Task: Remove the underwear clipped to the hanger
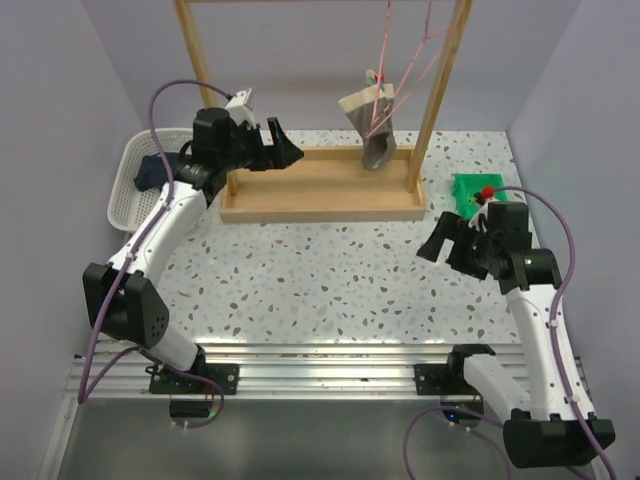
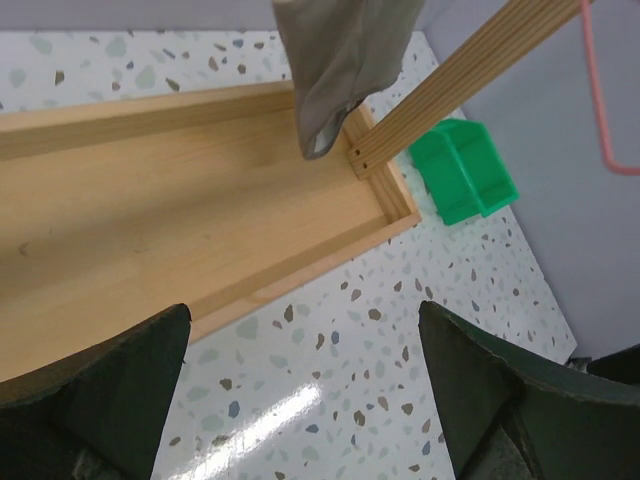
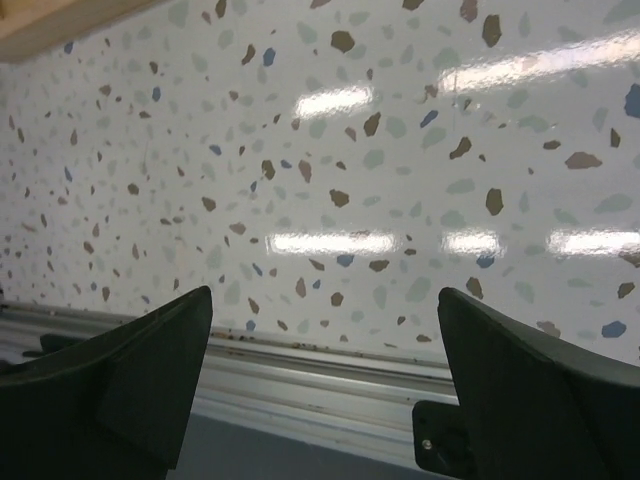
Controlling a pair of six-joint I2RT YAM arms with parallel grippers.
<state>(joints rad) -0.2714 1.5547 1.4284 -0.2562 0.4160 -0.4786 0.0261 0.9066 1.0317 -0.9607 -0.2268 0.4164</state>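
Note:
The grey underwear with a beige waistband hangs from a pink hanger on the wooden rack. It also shows at the top of the left wrist view. The dark navy underwear lies in the white basket at the left. My left gripper is open and empty over the rack's base tray, left of the grey pair; its jaws stand wide apart. My right gripper is open and empty well above the table at the right.
The rack's right post stands beside the grey pair and shows in the left wrist view. An empty green bin sits right of the rack. A metal rail runs along the near edge.

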